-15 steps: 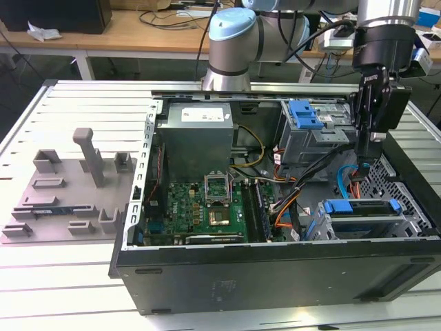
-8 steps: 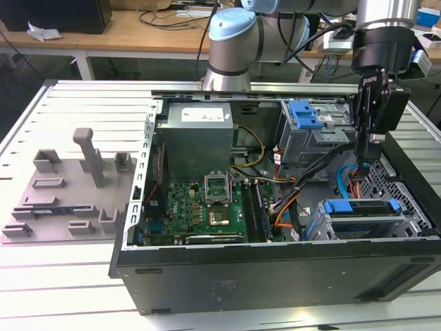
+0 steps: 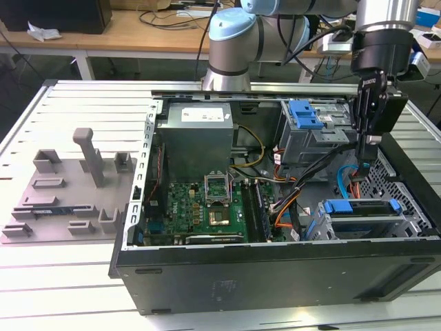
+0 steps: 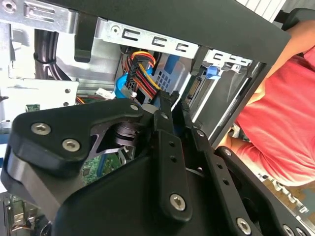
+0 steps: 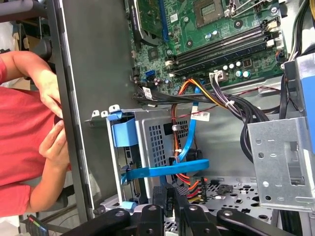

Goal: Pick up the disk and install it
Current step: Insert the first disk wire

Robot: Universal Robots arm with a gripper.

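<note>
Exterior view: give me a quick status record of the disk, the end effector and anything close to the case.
disk: lies flat in the drive cage inside the case, on the exterior view's right, blue rail along its edge
end effector: points down over the cage, apart from the disk
case: side open, on the slatted table
person: a hand at the case's outer wall, in the first wrist view

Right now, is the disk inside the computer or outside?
Inside. The disk with its blue frame lies flat within the open computer's walls, on the exterior view's right.
</note>
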